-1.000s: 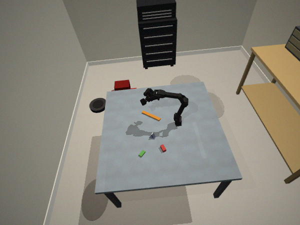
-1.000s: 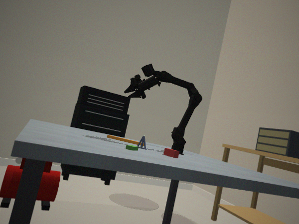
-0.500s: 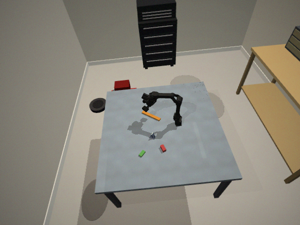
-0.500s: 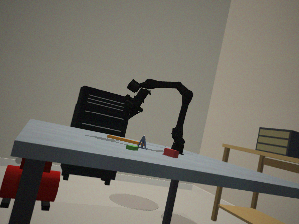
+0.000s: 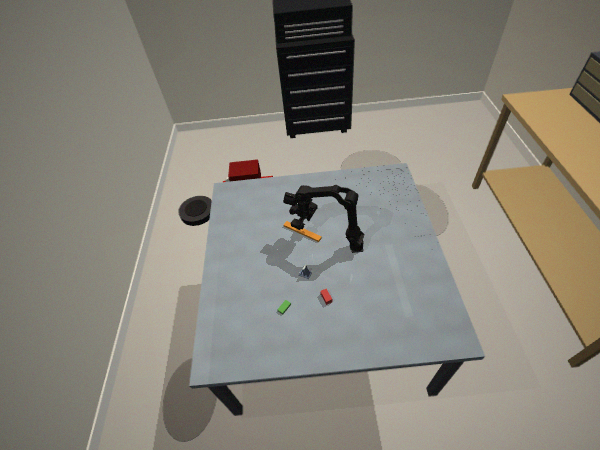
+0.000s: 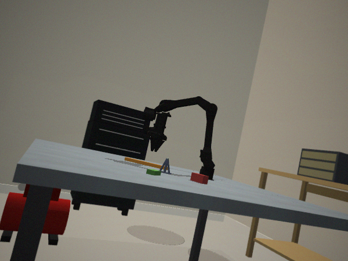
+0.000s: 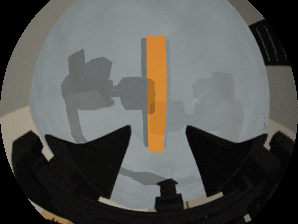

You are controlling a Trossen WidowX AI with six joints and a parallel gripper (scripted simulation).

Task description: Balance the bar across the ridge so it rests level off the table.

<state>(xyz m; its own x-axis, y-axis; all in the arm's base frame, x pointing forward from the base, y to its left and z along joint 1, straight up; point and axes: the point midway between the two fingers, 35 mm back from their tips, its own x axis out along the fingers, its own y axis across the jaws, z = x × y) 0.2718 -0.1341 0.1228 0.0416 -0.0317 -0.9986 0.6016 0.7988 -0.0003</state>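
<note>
Counting up: one orange bar lying flat on the desk, one small ridge well apart from it, one green block, one red block. Above the bar hangs the tool, fingers spread and gripping nothing. Both blocks sit beyond the ridge.

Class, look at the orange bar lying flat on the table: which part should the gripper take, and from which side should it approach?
Grip the orange bar at its middle, across its narrow width, coming straight down from above. It lies flat on the table, so only the long side edges offer faces for the fingers, and a central hold should keep it level for the ridge. The open gripper already hangs over it.
</note>
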